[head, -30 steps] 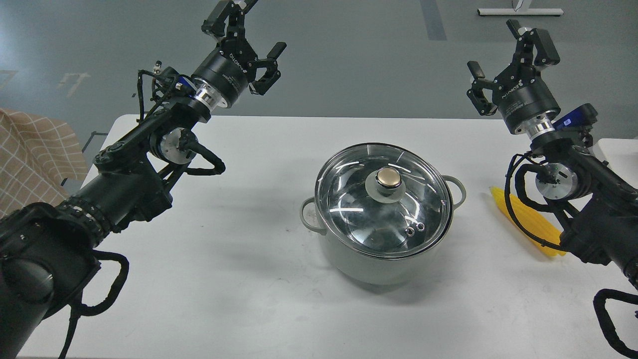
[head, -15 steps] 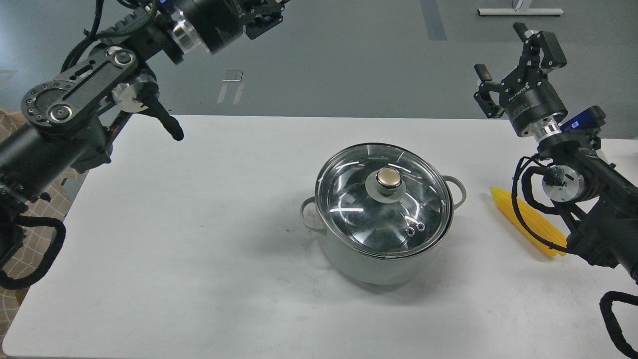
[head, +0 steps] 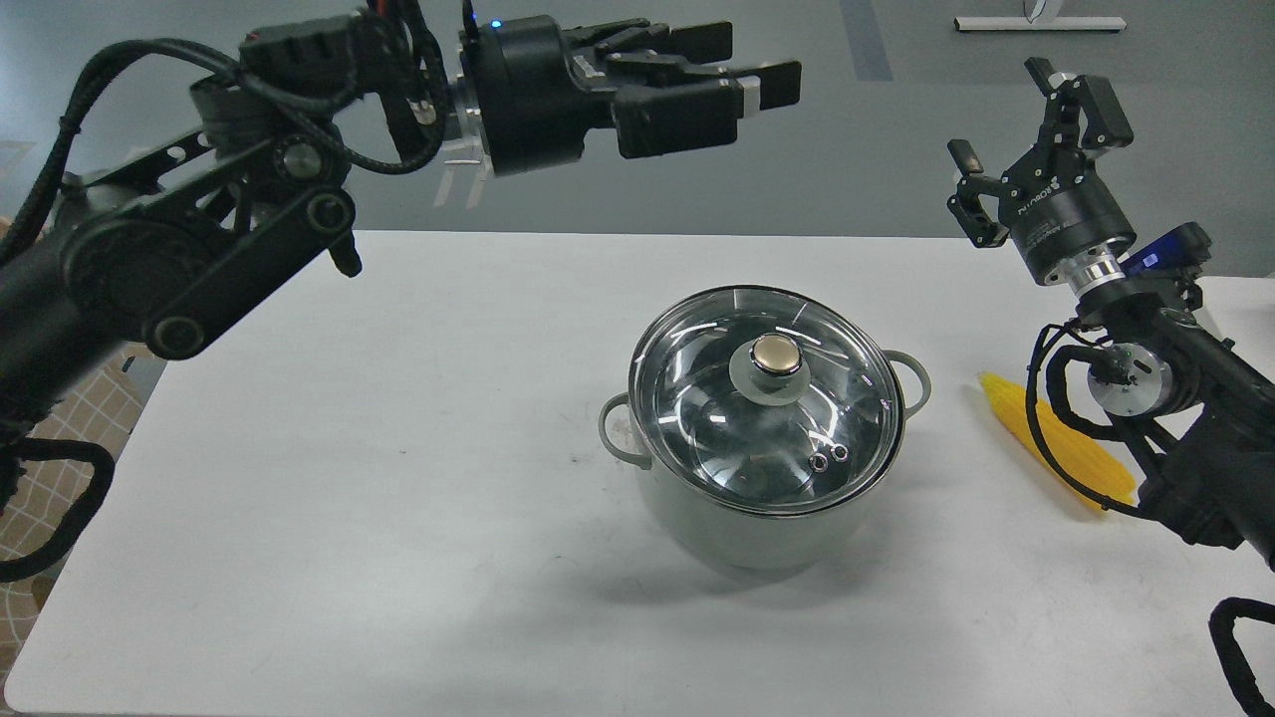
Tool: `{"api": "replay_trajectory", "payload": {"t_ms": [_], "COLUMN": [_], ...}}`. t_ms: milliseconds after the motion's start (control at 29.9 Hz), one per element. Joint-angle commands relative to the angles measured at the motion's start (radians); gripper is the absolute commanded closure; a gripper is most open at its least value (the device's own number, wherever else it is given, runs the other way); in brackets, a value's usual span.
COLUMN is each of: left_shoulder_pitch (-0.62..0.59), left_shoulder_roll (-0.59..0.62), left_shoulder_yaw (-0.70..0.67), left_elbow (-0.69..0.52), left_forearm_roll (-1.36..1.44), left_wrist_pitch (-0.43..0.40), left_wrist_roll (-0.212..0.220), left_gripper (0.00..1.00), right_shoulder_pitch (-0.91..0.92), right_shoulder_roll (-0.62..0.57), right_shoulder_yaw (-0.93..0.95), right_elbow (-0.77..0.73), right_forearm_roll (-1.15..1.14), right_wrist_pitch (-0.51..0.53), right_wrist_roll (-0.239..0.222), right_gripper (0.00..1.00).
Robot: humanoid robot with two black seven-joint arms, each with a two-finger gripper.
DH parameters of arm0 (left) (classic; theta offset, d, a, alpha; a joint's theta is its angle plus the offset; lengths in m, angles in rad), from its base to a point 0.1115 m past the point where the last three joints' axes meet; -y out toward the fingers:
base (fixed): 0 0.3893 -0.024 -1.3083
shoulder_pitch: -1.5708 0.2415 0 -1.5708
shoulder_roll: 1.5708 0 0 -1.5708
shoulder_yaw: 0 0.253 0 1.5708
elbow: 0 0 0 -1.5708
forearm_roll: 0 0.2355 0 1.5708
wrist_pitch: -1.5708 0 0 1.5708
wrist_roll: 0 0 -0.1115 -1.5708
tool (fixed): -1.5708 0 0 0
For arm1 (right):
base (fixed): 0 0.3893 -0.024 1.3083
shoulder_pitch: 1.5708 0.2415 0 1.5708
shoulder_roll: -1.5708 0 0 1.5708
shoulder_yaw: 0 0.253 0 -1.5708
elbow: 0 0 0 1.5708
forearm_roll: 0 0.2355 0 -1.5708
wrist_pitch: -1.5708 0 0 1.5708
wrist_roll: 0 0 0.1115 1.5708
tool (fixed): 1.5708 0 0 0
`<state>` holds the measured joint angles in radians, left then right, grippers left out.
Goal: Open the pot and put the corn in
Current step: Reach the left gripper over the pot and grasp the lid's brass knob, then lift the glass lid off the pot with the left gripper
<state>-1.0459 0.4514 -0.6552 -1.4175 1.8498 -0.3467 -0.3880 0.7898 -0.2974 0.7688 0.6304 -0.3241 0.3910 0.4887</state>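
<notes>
The pale grey-green pot (head: 742, 523) stands in the middle of the white table (head: 398, 448). Its glass lid (head: 697, 398) with a gold knob (head: 776, 354) rests on it, closed. The yellow corn (head: 1011, 413) lies on the table to the right of the pot, partly behind my right arm's cable. My left gripper (head: 762, 62) is open and empty, held high over the table's back edge, up and behind the pot, fingers pointing right. My right gripper (head: 1021, 124) is open and empty, raised above and behind the corn.
A checked cloth (head: 35, 488) shows beyond the table's left edge. My right forearm (head: 1195, 438) hangs over the corn's near end. A white stand base (head: 1041, 22) sits on the grey floor at the far right.
My left arm has swung up and round, and its gripper now points right over the table's back edge, closer to the pot. My right gripper has drifted slightly to the right. Pot and corn have not moved.
</notes>
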Motion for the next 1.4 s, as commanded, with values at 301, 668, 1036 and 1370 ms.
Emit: {"api": "replay_trajectory", "payload": {"t_ms": [301,668,1036,1370], "left_shoulder_pitch": [0.017,0.083,0.136,0.156], "left_shoulder_roll": [-0.122,-0.174,-0.183,-0.183], "left_shoulder_yaw": [0.236,0.239,0.239,0.239], "left_elbow": [0.061,0.164,0.164,0.173], "left_forearm_roll": [0.325,0.332,0.332,0.332], "left_wrist_pitch": [0.092,0.092,0.092,0.092], "left_wrist_roll": [0.011,0.011,0.015,0.021], "left_gripper": [0.02,0.02,0.10,0.34], "right_shoulder_pitch": [-0.064,-0.083,-0.093,-0.096], "right_shoulder_roll": [-0.054,-0.066,-0.066,-0.066], "right_shoulder_yaw": [0.004,0.004,0.004,0.004], "right_elbow": [0.048,0.058,0.058,0.063], "right_forearm_roll": [-0.001,-0.001,-0.001,-0.001], "right_wrist_pitch": [-0.001,-0.001,-0.001,-0.001], "right_wrist_roll": [0.000,0.000,0.000,0.000], "right_gripper": [0.00,0.00,0.00,0.00]}}
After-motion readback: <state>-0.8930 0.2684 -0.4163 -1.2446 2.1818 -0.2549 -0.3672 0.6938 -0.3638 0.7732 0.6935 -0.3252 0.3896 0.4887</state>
